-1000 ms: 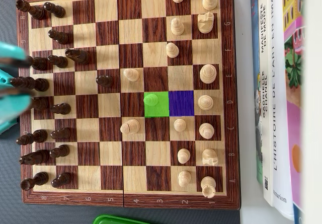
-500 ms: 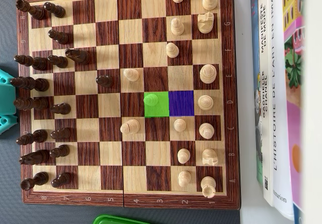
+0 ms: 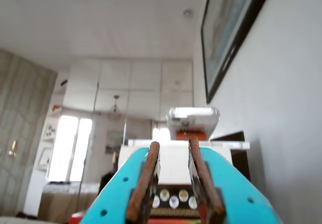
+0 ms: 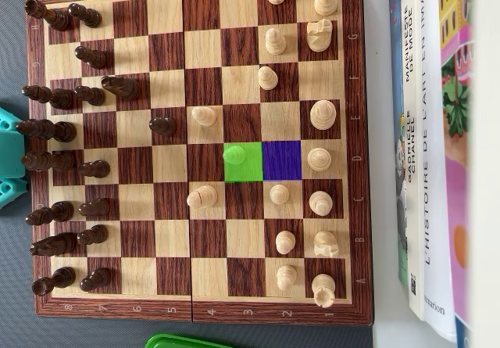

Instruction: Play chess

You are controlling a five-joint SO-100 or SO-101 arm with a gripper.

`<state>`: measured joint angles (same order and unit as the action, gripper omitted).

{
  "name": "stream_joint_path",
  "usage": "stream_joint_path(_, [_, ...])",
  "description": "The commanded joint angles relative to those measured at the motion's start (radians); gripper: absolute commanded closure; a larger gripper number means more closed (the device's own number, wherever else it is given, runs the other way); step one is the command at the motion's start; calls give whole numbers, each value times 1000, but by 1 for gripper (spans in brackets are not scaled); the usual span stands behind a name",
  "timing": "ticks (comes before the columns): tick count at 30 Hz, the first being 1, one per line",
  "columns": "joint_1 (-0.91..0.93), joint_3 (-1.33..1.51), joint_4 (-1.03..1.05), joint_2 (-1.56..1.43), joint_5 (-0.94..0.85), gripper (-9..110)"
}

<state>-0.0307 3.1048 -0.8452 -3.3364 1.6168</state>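
Books (image 4: pixel 426 145) are lying along the right side of the surface in the overhead view, beside the wooden chessboard (image 4: pixel 199 312) that fills most of it. Over the last second the teal arm has been pulling back from the left edge: a moment ago it was reaching over the dark pieces there, and now only its teal base (image 4: pixel 9 156) is showing just off the board. In the wrist view the gripper (image 3: pixel 173 148) is pointing up at the room, its brown pads (image 3: pixel 146 178) standing slightly apart with nothing between them. A light pawn (image 4: pixel 233 156) is sitting on the green-highlighted square (image 4: pixel 251 172), next to the empty purple square (image 4: pixel 281 160). That suggests the move is already made and the arm is retreating to rest, though whether another move follows cannot be judged.
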Motion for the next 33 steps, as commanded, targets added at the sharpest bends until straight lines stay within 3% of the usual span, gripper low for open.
stream_joint_path(1, [2,-6,-126,-11,-6,91])
stream_joint_path(12, [2,46,-453,-12,-8,91])
stream_joint_path(33, [3,52,-787,-12,-8,91])
